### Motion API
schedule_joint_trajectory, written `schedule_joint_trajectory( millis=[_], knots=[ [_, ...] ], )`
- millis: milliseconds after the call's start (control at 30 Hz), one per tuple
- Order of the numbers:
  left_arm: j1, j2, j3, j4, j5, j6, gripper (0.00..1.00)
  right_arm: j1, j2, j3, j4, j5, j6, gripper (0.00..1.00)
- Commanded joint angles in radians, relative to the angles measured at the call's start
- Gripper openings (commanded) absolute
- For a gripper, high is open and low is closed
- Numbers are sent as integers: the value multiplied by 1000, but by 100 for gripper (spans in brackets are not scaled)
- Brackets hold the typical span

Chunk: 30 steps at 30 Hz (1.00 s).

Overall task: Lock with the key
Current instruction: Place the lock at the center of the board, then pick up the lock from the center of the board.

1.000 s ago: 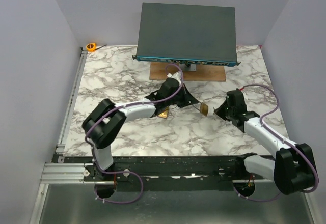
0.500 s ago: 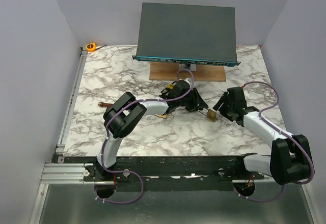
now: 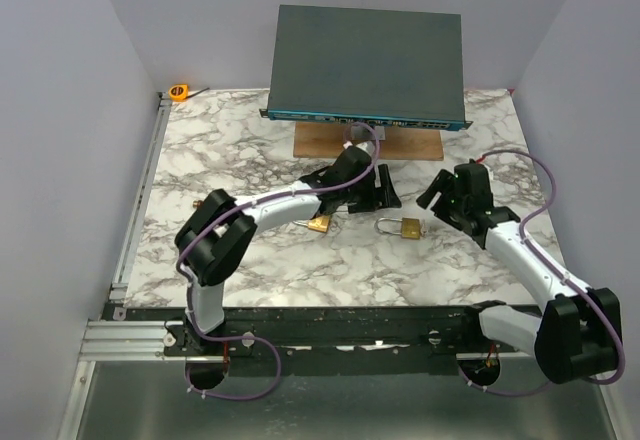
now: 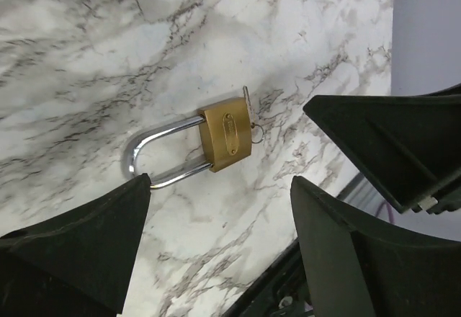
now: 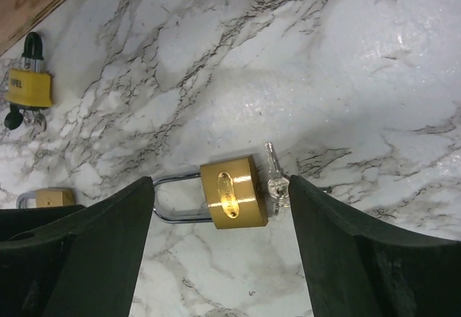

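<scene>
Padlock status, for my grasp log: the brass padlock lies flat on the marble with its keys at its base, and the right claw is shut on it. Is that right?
Not quite: the right claw is open, not shut on it. The right wrist view shows the brass padlock lying flat on the marble, keys at its base, untouched between the spread fingers.

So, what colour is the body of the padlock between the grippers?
Padlock body: brass gold, best in right wrist view.
</scene>
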Motion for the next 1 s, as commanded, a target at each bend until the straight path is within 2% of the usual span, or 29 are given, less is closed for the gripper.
schedule_joint_trajectory(
  millis=[0, 200, 267, 367, 500, 600, 700, 833, 967],
  knots=[
    [-13, -128, 6, -198, -160, 152, 78, 4, -4, 63, -38, -74, -46, 79],
    [15, -341, -145, -353, -360, 138, 75, 61, 12, 93, -43, -85, -56, 80],
    [60, -421, -232, -380, -395, 117, 72, 113, 21, 99, -33, -68, -32, 80],
    [163, -539, -369, -394, -401, 87, 72, 279, 69, 124, -9, 47, 18, 80],
    [299, -688, -509, -383, -350, 75, 73, 506, 276, 236, 9, 191, 107, 81],
    [370, -774, -532, -416, -339, 100, 73, 621, 453, 355, 20, 293, 188, 82],
    [429, -843, -529, -445, -319, 132, 73, 677, 625, 473, 37, 338, 219, 82],
    [484, -888, -521, -470, -290, 176, 73, 723, 819, 671, -69, 434, 237, 82],
    [530, -916, -539, -465, -241, 196, 73, 729, 917, 752, -129, 474, 255, 82]
  ],
)
